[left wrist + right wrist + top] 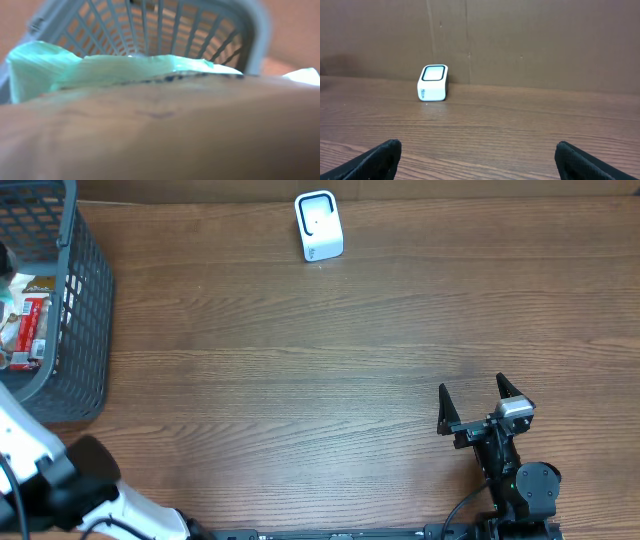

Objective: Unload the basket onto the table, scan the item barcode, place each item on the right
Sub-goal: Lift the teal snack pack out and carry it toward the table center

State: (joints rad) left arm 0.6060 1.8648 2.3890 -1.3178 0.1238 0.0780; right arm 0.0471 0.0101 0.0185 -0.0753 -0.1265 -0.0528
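i take the step in hand to be picking an item out of the grey slatted plastic basket (pixel 88 300) at the upper left of the overhead frame, so that it can go to the small white box-shaped scanner with a dark window (pixel 318 225) at the top centre. nothing has reached the scanner yet.

to do it well i should settle on one packet only, grip it by an edge so the barcode stays uncovered, and lift straight up, clear of the basket wall, before swinging right.

my left arm (pixel 30 445), white with black joints, rises from the lower left corner and runs off the left edge towards the basket. its fingers are part-way open, most likely clamped on something. its wrist camera sits very close over a pale green crinkled packet (pixel 125 67), with a blurred tan surface (pixel 160 130) filling the lower frame and the basket lattice behind. which packet carries the barcode, i cannot say.

my right gripper (pixel 471 384) waits at the lower right above the brown wooden table (pixel 300 380), jaws spread wide and empty, pointing up the frame, scanner ahead and to its left.
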